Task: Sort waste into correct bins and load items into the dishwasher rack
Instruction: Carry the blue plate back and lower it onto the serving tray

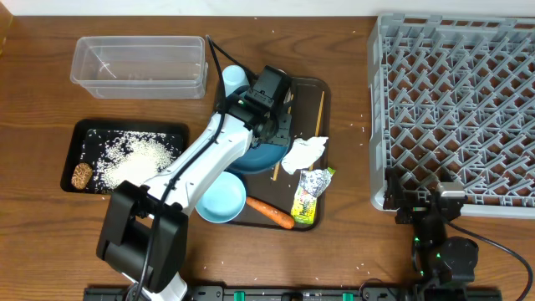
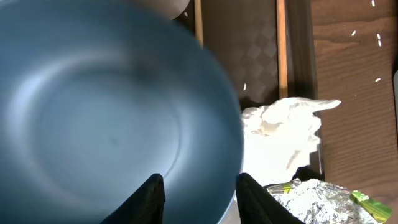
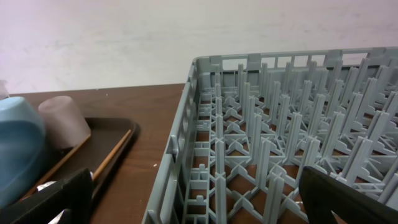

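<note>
The dark-blue plate [image 1: 261,156] [image 2: 112,112] is tilted up above the brown serving tray [image 1: 311,90]. My left gripper [image 1: 274,132] [image 2: 200,200] is at the plate's right rim, jaws parted around it. Right of it lie the white tissue [image 1: 303,153] [image 2: 280,130] and the foil wrapper [image 1: 309,194] [image 2: 317,202], with the carrot [image 1: 269,212] and a pale bowl [image 1: 220,199] nearer the front. Chopsticks [image 1: 318,109] [image 2: 281,43] rest along the tray. My right gripper [image 1: 428,206] [image 3: 199,205] stands wide open at the grey rack's [image 1: 456,100] [image 3: 261,143] front-left corner.
The black tray [image 1: 77,134] at the left holds rice and a brown lump [image 1: 81,175]. A clear tub [image 1: 138,63] stands behind it. The light-blue cup [image 1: 234,78] sits at the serving tray's back left, and a small white cup [image 3: 65,121] shows beside the chopsticks.
</note>
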Controlling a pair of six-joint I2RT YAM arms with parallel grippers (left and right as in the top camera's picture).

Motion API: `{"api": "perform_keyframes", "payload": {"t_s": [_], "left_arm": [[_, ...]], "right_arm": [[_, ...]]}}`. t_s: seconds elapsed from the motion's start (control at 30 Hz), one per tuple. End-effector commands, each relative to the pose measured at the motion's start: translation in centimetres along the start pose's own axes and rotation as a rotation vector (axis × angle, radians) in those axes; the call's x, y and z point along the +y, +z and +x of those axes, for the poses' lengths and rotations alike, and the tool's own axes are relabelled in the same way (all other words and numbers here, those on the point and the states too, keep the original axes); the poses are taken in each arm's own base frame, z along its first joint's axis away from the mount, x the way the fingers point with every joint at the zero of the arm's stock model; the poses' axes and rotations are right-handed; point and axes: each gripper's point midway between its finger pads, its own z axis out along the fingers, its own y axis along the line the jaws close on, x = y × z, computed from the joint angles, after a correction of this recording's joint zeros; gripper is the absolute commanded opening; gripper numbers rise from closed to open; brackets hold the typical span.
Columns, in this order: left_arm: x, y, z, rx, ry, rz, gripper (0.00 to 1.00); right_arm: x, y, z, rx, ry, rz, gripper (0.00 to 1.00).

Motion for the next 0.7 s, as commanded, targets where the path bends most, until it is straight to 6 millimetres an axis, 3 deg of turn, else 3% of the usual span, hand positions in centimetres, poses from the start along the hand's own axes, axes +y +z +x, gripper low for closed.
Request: {"api": "perform_keyframes", "payload": {"t_s": [0.0, 0.1, 0.2, 0.27, 0.3, 0.47, 0.57, 0.67], "left_arm": [[0.1, -0.5, -0.4, -0.011, 0.002, -0.016, 0.39], [0.0, -2.4, -0.7, -0.028, 0.0, -0.01, 0.43], [-0.3, -5.0, -1.0, -0.061, -0.007, 0.001, 0.58], [-0.8, -6.8, -0.9, -0.079, -0.009, 0.039, 0.76], [-1.4, -7.7, -0.7, -0.083, -0.007, 0.073, 0.96], [-5.1, -11.1, 2.4, 0.019, 0.005, 0.316, 0.98], [-5.5, -11.3, 4.0, 0.094, -0.018, 0.35, 0.98], [-5.0, -10.4, 6.3, 0.205, -0.155, 0.308, 0.98]], "right_arm": [[-0.4, 0.0, 0.1, 0.002, -0.008, 0.017, 0.99], [-0.4, 0.0, 0.1, 0.002, -0.008, 0.017, 0.99], [-0.4, 0.0, 0.1, 0.002, -0.008, 0.016, 0.99], [-0.4, 0.0, 0.1, 0.002, -0.008, 0.016, 0.99], [-0.4, 0.0, 0.1, 0.002, -0.008, 0.016, 0.99], [-0.4, 0.0, 0.1, 0.002, -0.008, 0.016, 0.99], [-0.4, 0.0, 0.1, 0.002, -0.008, 0.017, 0.99], [-0.4, 0.0, 0.1, 0.002, -0.008, 0.017, 0.99]]}}
